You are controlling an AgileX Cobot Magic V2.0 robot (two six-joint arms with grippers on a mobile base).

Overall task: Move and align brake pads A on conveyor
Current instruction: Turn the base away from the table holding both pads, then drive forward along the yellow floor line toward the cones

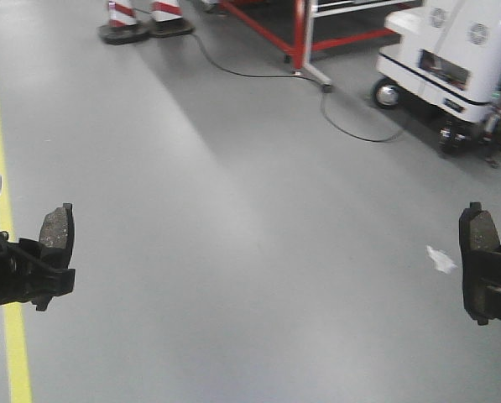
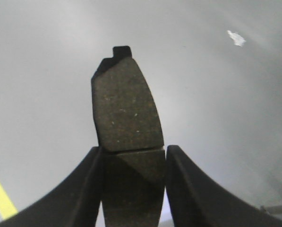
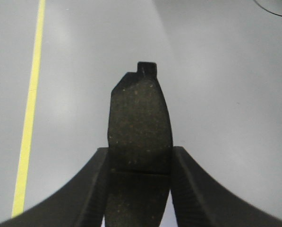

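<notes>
black, smooth, curved fingers [image 2: 70, 194] of your left gripper [image 2: 133, 150] fill the bottom of the left wrist view, clenched on the lower half of one brake pad [image 2: 126, 104]. that pad stands upright between them: a dark grey oblong with one bowed long edge, a gritty, speckled matte face, a thin groove across the middle right at the fingertips, and a small square tab on its top end. your right gripper [image 3: 141, 151] is clamped the same way on a second brake pad [image 3: 140, 113], which has the same coarse face and notched tab, its groove crossing between the fingers.

in the front view you see the two pads at the far left and far right edges, well apart, each held in the air over the floor [image 1: 233, 252]. the floor is smooth light grey with a soft sheen. a painted yellow line [image 1: 7, 252] runs along its left side beneath the left gripper. a small crumpled white scrap [image 1: 440, 259] lies near the right pad. farther back stand two red-and-white striped cones [image 1: 145, 17] on round black bases, a red metal frame [image 1: 300, 34], a thin black cable [image 1: 258, 74] snaking across the floor, and a rounded white machine [image 1: 451, 50] on a black wheel.
</notes>
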